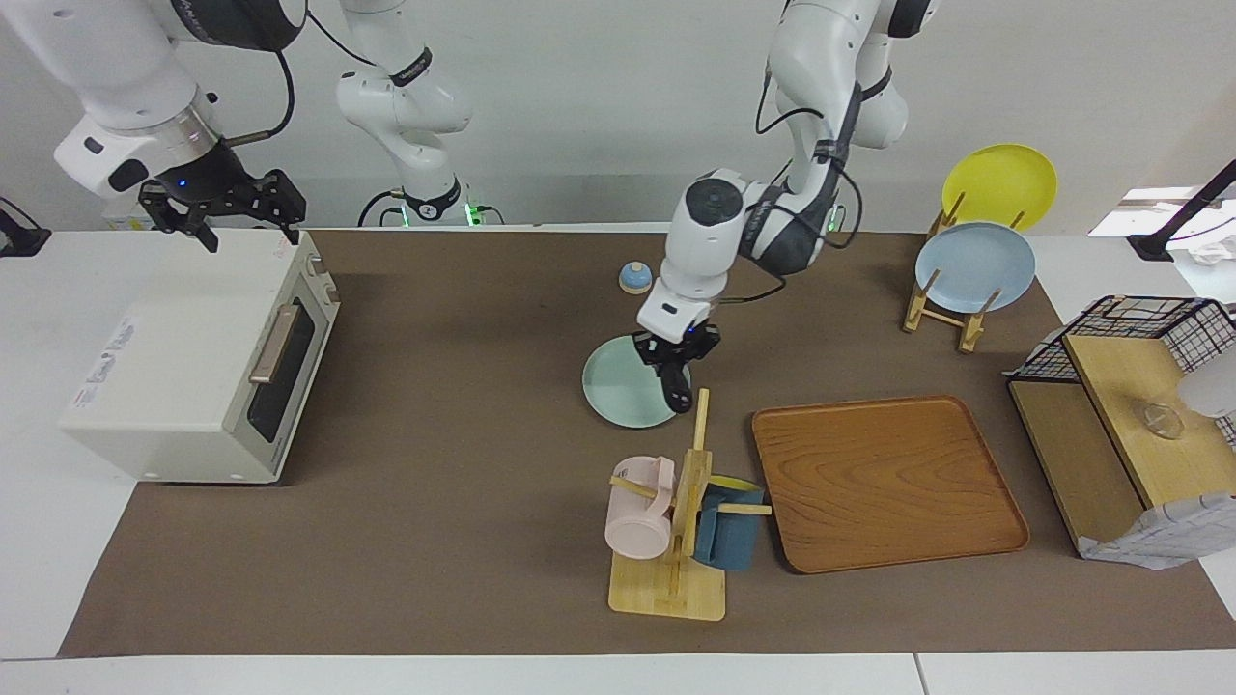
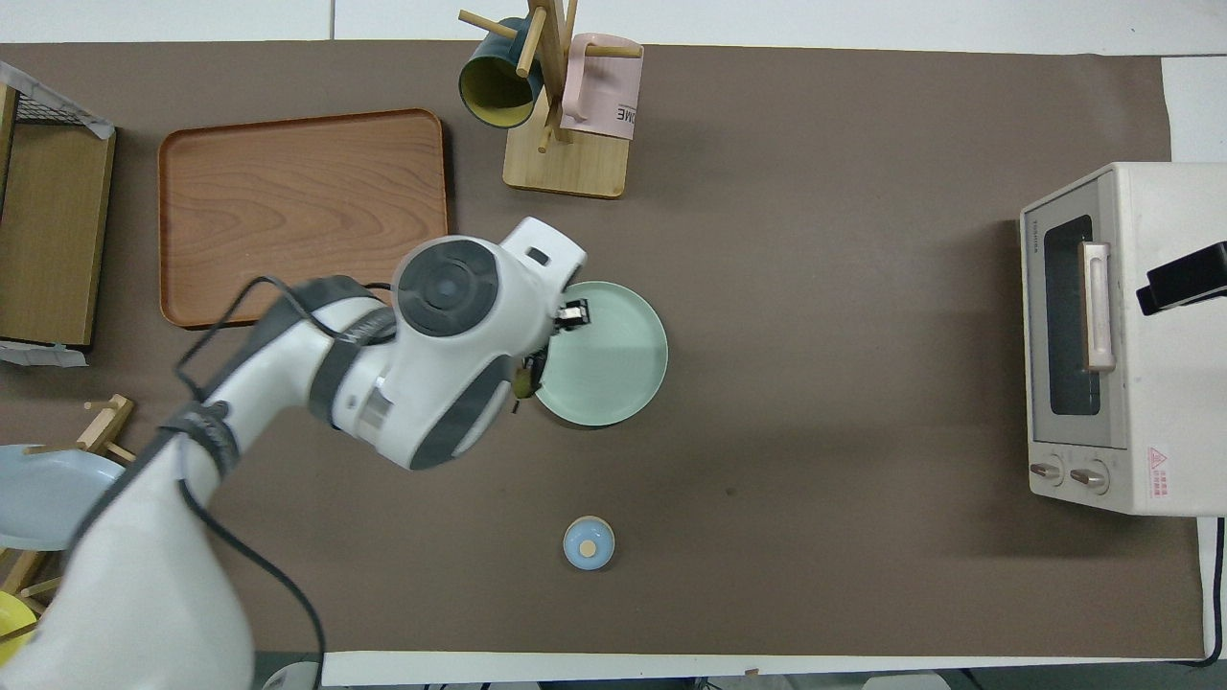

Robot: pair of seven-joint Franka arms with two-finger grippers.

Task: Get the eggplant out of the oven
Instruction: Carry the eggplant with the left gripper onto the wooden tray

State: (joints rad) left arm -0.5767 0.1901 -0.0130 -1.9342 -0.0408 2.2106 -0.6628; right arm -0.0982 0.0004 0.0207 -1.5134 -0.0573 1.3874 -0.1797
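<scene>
The cream-white oven (image 1: 183, 376) stands at the right arm's end of the table, its dark glass door closed; it also shows in the overhead view (image 2: 1131, 335). My left gripper (image 1: 678, 365) hangs low over a pale green plate (image 1: 618, 386) in the middle of the table. It is shut on the dark eggplant (image 1: 676, 388), which is held clear of the plate. In the overhead view the arm hides most of the eggplant (image 2: 524, 381), which shows at the edge of the plate (image 2: 613, 369). My right gripper (image 1: 246, 227) is open and empty over the oven's top.
A mug tree (image 1: 676, 521) with a pink and a blue mug stands farther from the robots than the plate, beside a wooden tray (image 1: 884, 483). A small blue lid (image 1: 634, 278) lies nearer to the robots. A plate rack (image 1: 970, 270) and a wire basket (image 1: 1130, 338) stand at the left arm's end.
</scene>
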